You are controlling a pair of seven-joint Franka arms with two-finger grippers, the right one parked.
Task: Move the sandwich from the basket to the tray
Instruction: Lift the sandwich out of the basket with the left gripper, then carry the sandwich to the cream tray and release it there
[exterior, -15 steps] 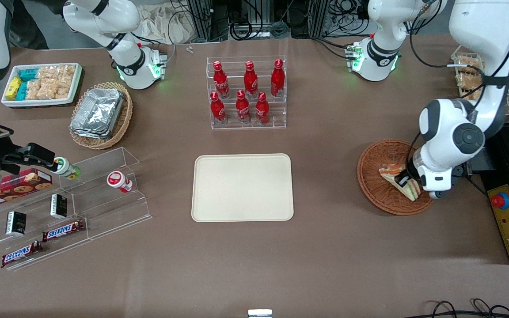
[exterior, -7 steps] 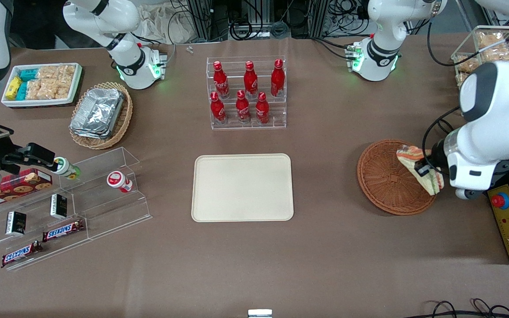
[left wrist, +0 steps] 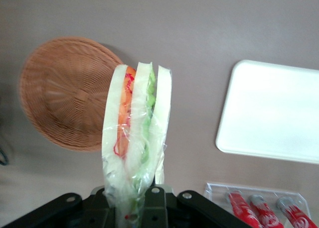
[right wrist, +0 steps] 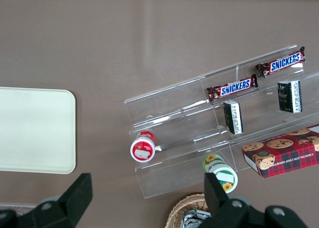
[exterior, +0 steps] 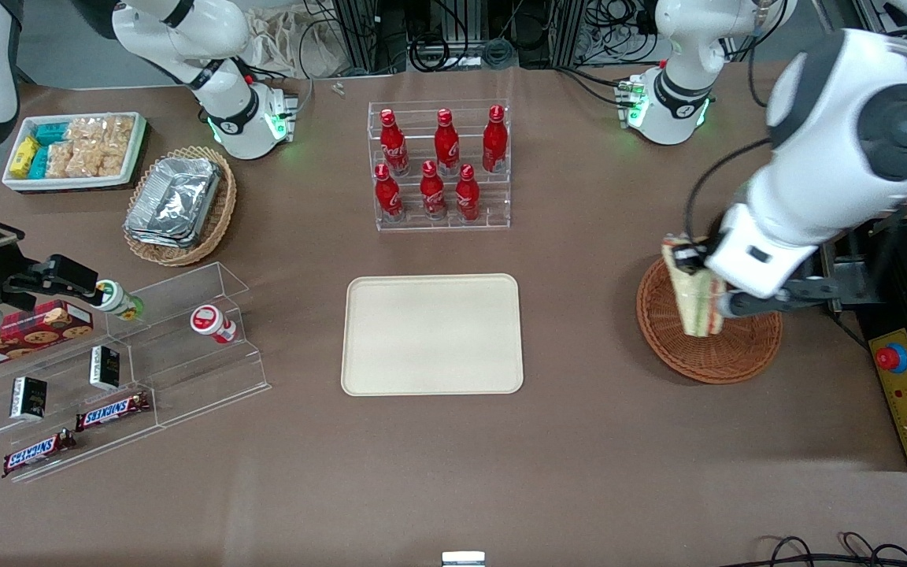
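Observation:
My left gripper (exterior: 697, 272) is shut on the wrapped wedge sandwich (exterior: 691, 293) and holds it in the air above the reddish-brown wicker basket (exterior: 729, 354), over the basket's edge nearest the tray. In the left wrist view the sandwich (left wrist: 137, 133) sticks out from the gripper (left wrist: 137, 208), its pale bread and green and orange filling showing. The basket (left wrist: 65, 91) lies below with nothing in it. The cream-beige tray (exterior: 432, 334) lies flat on the table toward the parked arm's end from the basket, with nothing on it; it also shows in the left wrist view (left wrist: 271, 111).
A clear rack of red bottles (exterior: 439, 165) stands farther from the front camera than the tray. A tan wicker basket with foil trays (exterior: 179, 203), a white tray of snack packets (exterior: 75, 150) and a clear stepped shelf of snacks (exterior: 123, 370) lie toward the parked arm's end. A control box with a red button (exterior: 906, 394) lies near the basket.
The gripper has lifted the sandwich out of the basket and carried it up and toward the tray. The sandwich has turned from lying across the basket to pointing front to back.

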